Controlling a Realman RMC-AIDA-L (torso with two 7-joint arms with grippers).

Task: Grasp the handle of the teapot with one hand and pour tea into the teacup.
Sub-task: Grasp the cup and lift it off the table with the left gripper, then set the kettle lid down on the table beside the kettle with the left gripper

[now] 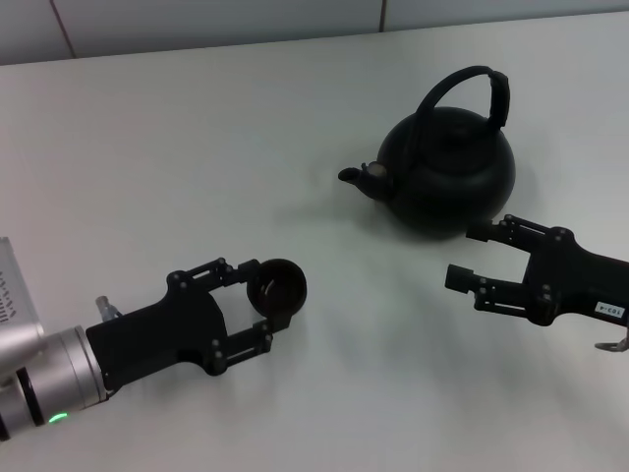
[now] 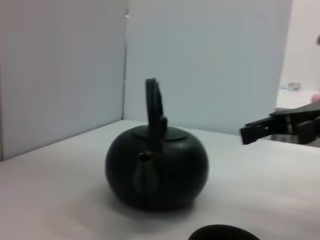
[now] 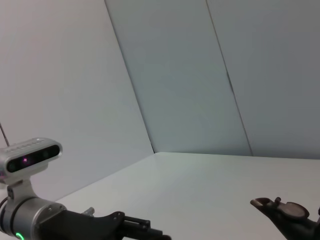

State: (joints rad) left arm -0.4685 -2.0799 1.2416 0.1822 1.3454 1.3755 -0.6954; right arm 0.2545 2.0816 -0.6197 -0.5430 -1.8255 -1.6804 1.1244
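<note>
White and bare of pattern, the desk [image 1: 197, 147] fills nearly the whole head view, with pale wall panels along the top edge. Much is cut off: the left wrist view shows only the rim of the teacup [image 2: 223, 233] at its bottom edge, and the right wrist view catches just the spout tip and lid edge of the teapot [image 3: 287, 216] in its lower right corner. In the head view the teapot [image 1: 447, 167] sits upper right, round and matte black, its short spout pointing toward frame left, its handle [image 1: 470, 88] arching tall with a thicker flat section on the right side. The teacup [image 1: 276, 287], small and bowl-like, lies lower centre-left between the fingers of the left claw [image 1: 257, 307]; whether they touch it is hard to make out. The right claw [image 1: 470, 256] hovers open just below the teapot at right.
</note>
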